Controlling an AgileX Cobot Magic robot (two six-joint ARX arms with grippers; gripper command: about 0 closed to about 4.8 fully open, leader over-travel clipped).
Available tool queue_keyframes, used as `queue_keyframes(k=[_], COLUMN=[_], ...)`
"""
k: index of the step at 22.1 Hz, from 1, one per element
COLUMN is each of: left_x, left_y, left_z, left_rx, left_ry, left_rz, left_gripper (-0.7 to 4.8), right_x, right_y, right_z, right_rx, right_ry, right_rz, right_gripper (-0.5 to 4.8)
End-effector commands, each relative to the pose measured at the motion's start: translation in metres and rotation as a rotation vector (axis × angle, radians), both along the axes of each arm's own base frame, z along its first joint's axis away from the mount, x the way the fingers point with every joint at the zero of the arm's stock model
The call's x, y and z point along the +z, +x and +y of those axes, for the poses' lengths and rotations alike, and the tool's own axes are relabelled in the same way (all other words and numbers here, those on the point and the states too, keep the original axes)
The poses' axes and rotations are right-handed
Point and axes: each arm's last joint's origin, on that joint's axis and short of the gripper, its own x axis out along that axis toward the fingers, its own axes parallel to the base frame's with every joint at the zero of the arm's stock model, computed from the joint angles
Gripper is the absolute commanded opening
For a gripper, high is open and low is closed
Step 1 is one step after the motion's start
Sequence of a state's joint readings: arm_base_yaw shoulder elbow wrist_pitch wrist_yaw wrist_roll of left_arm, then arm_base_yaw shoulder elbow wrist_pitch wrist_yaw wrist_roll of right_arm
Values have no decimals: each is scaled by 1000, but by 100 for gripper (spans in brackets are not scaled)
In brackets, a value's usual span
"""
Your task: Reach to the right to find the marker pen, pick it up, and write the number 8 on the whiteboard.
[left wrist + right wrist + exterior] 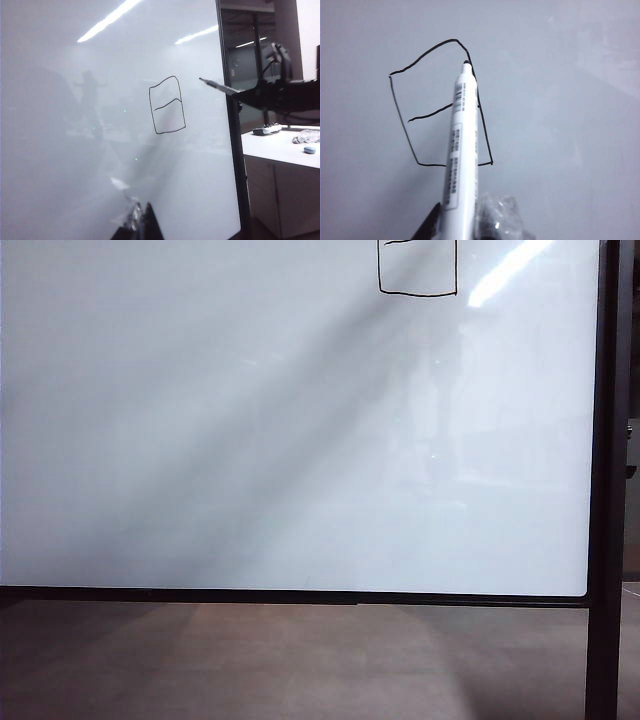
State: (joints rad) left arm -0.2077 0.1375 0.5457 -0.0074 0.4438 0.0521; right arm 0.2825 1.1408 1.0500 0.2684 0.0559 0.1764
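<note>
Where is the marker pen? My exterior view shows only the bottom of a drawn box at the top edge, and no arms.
Observer: The right end effector is closed on the marker pen, in front of the whiteboard, with the tip toward it.
Operator: What does the whole figure look like?
Observer: The left wrist view shows the number 8 as a closed boxy outline with a crossbar.
Operator: And the left arm?
Observer: The left end effector sits low before the board, below the figure. I cannot tell how its jaws stand.
</note>
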Motion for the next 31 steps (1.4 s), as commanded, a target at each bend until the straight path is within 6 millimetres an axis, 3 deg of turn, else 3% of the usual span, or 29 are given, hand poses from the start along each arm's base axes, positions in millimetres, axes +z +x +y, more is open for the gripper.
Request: queue_keyframes(k=[1, 9, 14, 21, 31], left_x=[-24, -97, -127, -157, -162], left_y=[10, 33, 45, 54, 54], left_z=[-1, 1, 4, 9, 10], left_rx=[38, 139, 236, 443, 466], left_ry=[-1, 8, -4, -26, -14], left_rz=[55, 173, 230, 348, 398], left_gripper=[-5, -5, -5, -5, -5], right_x=[8, 24, 24, 19, 11], right_y=[-15, -47, -61, -68, -71], right_z=[-1, -6, -9, -8, 5], right_rx=[23, 44, 49, 77, 114], right_ry=[11, 19, 6, -3, 0], right_rz=[-34, -70, -28, -6, 5], right_gripper=[-5, -5, -5, -5, -5])
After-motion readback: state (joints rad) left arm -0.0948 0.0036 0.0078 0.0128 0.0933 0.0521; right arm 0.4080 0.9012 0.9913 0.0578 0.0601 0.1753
